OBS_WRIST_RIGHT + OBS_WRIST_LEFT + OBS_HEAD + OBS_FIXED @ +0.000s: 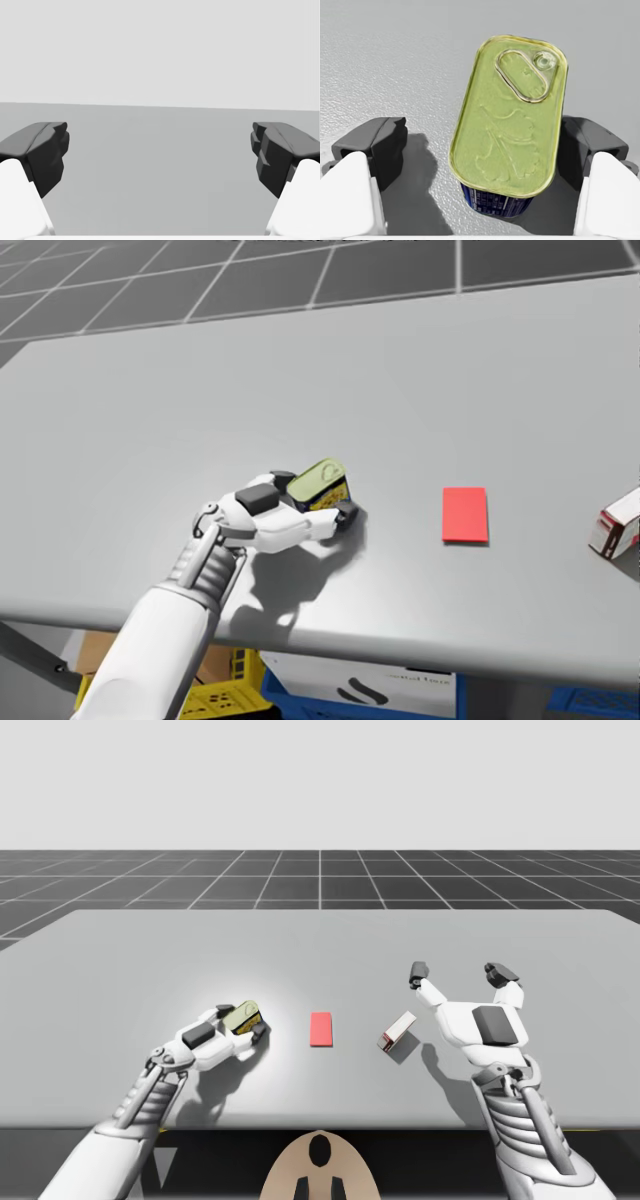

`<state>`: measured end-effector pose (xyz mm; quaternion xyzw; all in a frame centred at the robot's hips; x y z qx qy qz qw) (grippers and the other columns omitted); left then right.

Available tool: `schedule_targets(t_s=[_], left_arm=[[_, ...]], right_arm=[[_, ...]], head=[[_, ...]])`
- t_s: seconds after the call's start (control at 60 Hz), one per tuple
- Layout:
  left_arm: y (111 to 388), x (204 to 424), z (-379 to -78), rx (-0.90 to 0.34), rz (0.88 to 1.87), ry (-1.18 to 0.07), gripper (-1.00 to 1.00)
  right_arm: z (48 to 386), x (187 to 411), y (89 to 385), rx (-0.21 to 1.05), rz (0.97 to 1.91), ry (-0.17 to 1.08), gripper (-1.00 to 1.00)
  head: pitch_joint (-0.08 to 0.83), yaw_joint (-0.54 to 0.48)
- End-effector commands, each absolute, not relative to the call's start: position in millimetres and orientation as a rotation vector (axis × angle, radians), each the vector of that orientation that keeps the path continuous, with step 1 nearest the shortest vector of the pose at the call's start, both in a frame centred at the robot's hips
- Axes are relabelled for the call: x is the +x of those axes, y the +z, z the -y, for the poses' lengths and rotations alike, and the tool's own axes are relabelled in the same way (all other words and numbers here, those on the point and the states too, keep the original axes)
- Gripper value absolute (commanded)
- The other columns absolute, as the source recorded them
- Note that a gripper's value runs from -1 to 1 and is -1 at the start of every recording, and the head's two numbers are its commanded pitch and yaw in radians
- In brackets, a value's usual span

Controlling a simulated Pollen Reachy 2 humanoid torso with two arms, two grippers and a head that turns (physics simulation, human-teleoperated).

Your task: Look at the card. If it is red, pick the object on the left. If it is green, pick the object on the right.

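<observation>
2 fingers (380, 145) of the left gripper (485, 144) stand apart around the can (510, 120), just 1 seemingly touching it. The can sits left of the red card (320, 1029), the box (397, 1033) right of it. Red means left, so the grasp is in hand; next, they must close on the can and lift. The right gripper (458, 971), farther right of the card, gapes.

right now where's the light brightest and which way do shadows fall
High view: the table is brightest around the flat yellow-green can, and shadows of my left arm and the white box fall toward the near edge. Left wrist view: a dark shadow sits beside the can.
</observation>
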<state>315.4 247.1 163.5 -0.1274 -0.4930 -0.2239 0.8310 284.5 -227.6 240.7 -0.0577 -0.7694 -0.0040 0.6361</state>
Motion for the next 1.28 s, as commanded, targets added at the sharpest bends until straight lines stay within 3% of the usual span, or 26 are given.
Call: schedule_targets(t_s=[0.017, 0.267, 0.45, 0.65, 0.917, 1.283], left_arm=[[157, 316, -244, -0.283, 1.024, -0.475, 1.0], [155, 311, -244, -0.286, 1.016, -0.497, 1.0], [153, 311, -243, -0.281, 1.01, -0.506, 1.0], [167, 310, -241, -0.276, 1.024, -0.515, 1.0], [257, 307, -241, -0.263, 1.152, -0.528, 1.0], [400, 291, -237, -0.202, 1.493, -0.528, 1.0]], right_arm=[[225, 284, 240, -0.115, 1.754, -0.024, -1.0], [226, 284, 241, -0.111, 1.756, -0.027, -1.0], [227, 284, 240, -0.112, 1.752, -0.034, -1.0], [227, 285, 240, -0.112, 1.743, -0.037, -1.0], [229, 285, 241, -0.109, 1.744, -0.04, -1.0], [228, 284, 242, -0.114, 1.737, -0.032, -1.0]], head=[[0.658, 0.29], [0.616, 0.29], [0.405, 0.28], [0.317, 0.27], [0.296, 0.27], [0.274, 0.27]])
